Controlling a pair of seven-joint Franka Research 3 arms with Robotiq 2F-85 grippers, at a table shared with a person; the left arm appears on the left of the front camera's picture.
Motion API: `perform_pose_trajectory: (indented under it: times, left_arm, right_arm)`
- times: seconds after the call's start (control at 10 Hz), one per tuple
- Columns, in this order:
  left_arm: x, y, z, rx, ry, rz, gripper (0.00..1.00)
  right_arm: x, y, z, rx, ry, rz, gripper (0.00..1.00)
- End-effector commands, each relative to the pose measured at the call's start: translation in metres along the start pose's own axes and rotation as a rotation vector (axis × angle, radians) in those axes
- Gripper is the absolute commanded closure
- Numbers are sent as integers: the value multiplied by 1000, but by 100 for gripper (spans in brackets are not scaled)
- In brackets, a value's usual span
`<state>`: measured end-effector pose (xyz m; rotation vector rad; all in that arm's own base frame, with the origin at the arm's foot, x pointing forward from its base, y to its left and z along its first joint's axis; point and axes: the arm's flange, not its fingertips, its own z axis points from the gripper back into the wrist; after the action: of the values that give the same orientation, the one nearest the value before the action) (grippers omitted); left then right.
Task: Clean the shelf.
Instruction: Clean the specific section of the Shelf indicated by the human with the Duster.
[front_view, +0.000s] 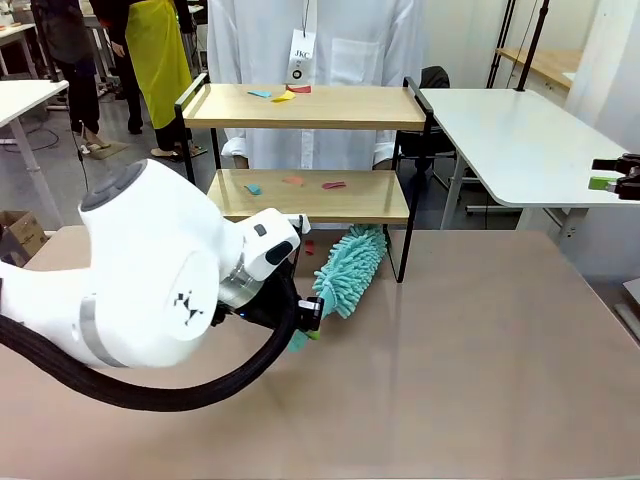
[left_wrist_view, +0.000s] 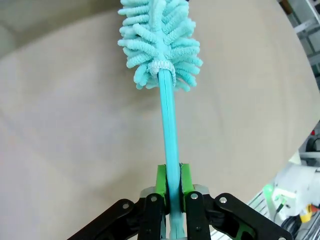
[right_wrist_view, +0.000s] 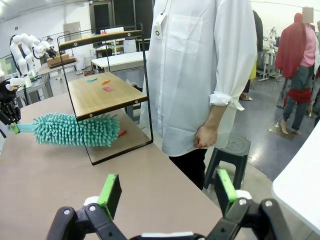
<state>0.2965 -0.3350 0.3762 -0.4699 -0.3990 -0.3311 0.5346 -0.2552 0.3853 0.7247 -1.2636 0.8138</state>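
Left claw (left_wrist_view: 172, 183) pinching handle of teal duster (front_view: 348, 268), right claw (right_wrist_view: 168, 192) spread, shelf (front_view: 340, 108) beyond, person's badge (front_view: 300, 55) reading JKC

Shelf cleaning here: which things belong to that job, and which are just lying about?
Belong to the job: shelf; coloured scraps on its boards; teal duster, gripped by the left gripper.
Just about: black stool; white side table; right gripper, open, holding nothing.

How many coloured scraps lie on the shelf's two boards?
6. Top board: teal scrap, yellow scrap, red scrap. Lower board: teal piece, orange piece, pink piece. Others possibly hidden.
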Motion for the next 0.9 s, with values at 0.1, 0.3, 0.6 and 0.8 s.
perform_pose_trajectory:
  times: [0.1,0.3,0.6,0.8]
  left_arm:
    - [17,-14,-29,-64,-46,95,87]
    - [31,-16,-49,-45,-59,135,87]
    - [50,-17,-65,27,-131,156,87]
    - [55,-22,-71,48,-166,141,87]
  right_arm:
    - [2,0,-2,-3,2,5,0]
    - [2,0,-2,-3,2,5,0]
    - [2,0,-2,-3,2,5,0]
    - [2,0,-2,-3,2,5,0]
